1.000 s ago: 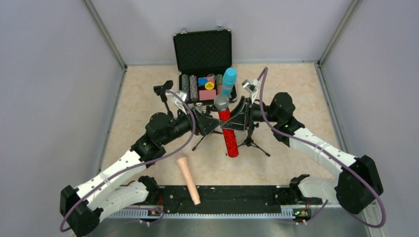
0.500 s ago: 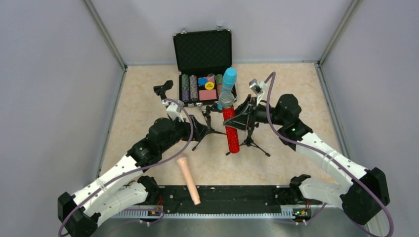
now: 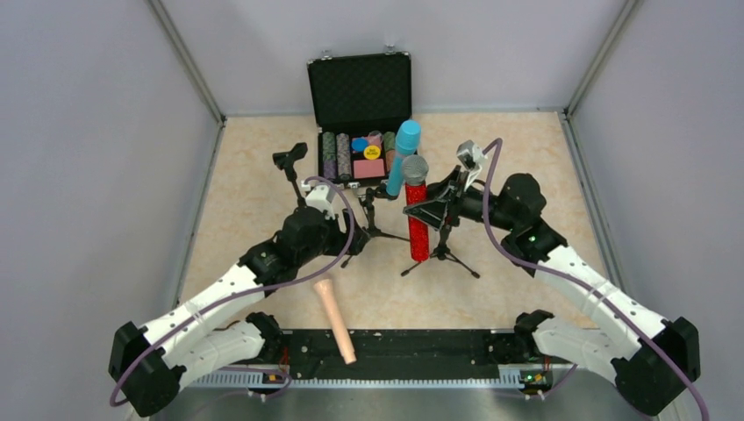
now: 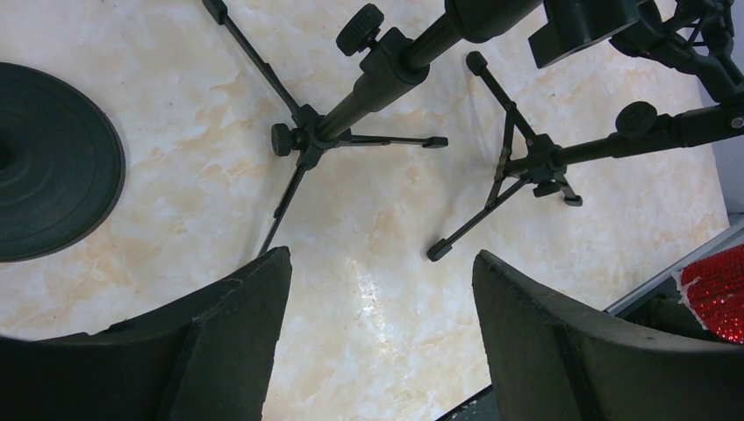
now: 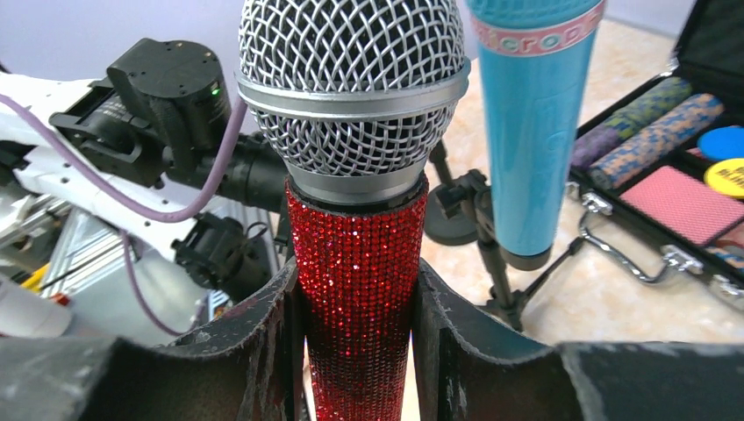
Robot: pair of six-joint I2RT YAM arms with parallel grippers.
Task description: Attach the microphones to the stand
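Note:
My right gripper point(image 3: 422, 210) is shut on the glittery red microphone point(image 3: 417, 230) and holds it nearly upright, silver mesh head up, beside the right tripod stand point(image 3: 441, 253). In the right wrist view the fingers clamp the red handle point(image 5: 355, 263). The light blue microphone point(image 3: 403, 156) stands in the middle tripod stand point(image 3: 375, 230); it also shows in the right wrist view point(image 5: 531, 132). The peach-beige microphone point(image 3: 335, 320) lies flat near the front. My left gripper point(image 3: 351, 239) is open and empty, low over the floor point(image 4: 377, 289), left of the tripods.
An open black case point(image 3: 360, 88) with poker chips sits at the back. A third stand point(image 3: 290, 164) with a round base point(image 4: 53, 162) stands left of it. Tripod legs point(image 4: 303, 140) spread over the floor. A black rail point(image 3: 395, 351) runs along the front edge.
My left gripper has drawn back from the red microphone, down and to the left. My right gripper has raised the red microphone more upright and carried it right, toward the right tripod.

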